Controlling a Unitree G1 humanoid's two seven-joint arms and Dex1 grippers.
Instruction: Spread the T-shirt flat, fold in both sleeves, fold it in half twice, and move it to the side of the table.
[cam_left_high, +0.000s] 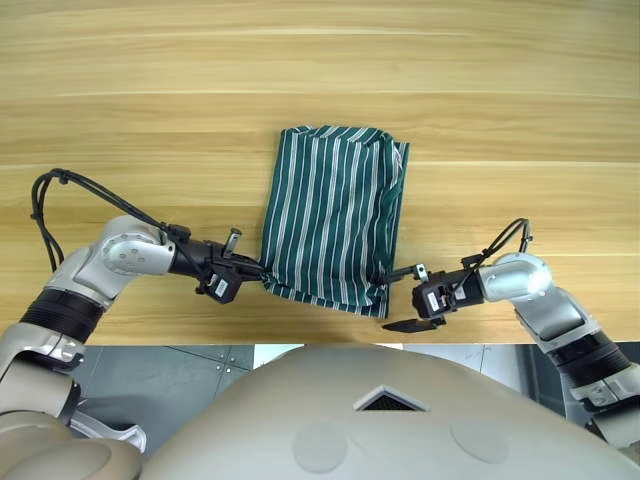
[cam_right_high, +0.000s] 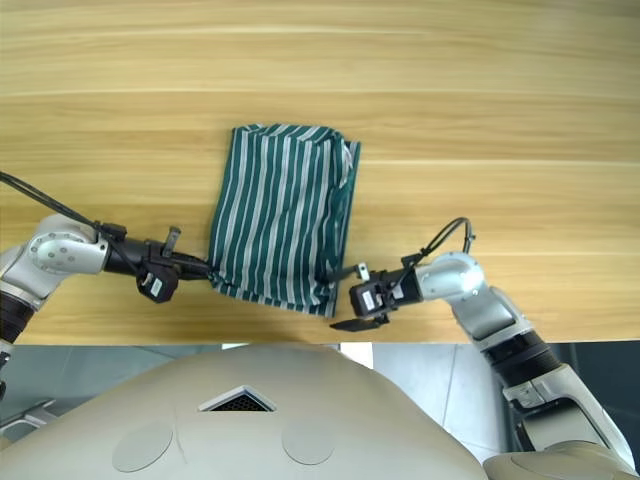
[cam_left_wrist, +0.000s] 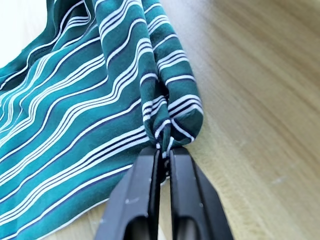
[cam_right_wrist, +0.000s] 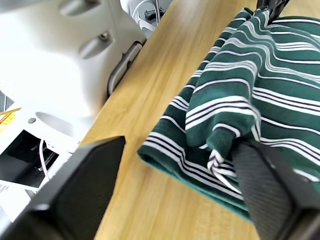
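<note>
Looking at the left eye view, you see the wooden table (cam_left_high: 150, 80) cut off by the top, left and right edges of the frame. The T-shirt (cam_left_high: 335, 215) lies on it just right of centre, folded into a narrow green-and-white striped rectangle. Its long axis runs from the top of the frame toward the bottom, leaning slightly so the lower end sits further left than the upper end, and the stripes follow that axis. You cannot tell which end holds the collar, and the sleeves cannot be made out among the folds.

The left gripper (cam_left_high: 250, 268) sits at the cloth's lower left corner. In the left wrist view its fingers (cam_left_wrist: 145, 200) are pinched together on a bunched corner of the fabric. The right gripper (cam_left_high: 392, 300) is at the lower right corner with its fingers spread wide. One finger (cam_right_wrist: 265, 185) touches the rumpled hem and the other (cam_right_wrist: 85, 185) hangs apart near the table's edge.
</note>
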